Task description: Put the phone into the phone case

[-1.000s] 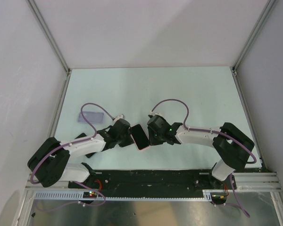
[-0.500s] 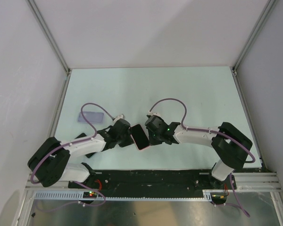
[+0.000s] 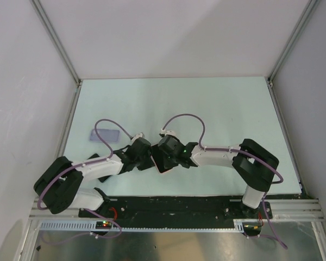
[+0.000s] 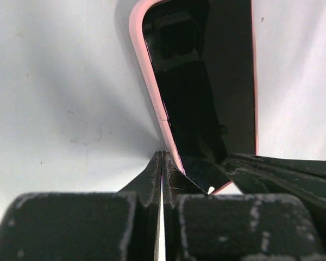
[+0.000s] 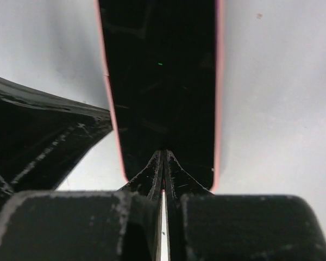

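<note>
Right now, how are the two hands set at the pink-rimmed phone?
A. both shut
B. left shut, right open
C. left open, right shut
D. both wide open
A: the wrist views show the left hand and right hand with fingers pressed together, tips at the phone.

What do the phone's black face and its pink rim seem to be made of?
Black face: probably glass, glossy; sharp mirror-like reflections show on it. Pink rim: likely plastic or silicone, smooth with a soft sheen; I cannot tell which.

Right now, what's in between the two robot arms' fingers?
The phone, black with a pink rim. The top view shows it between the left fingers and right fingers.
</note>
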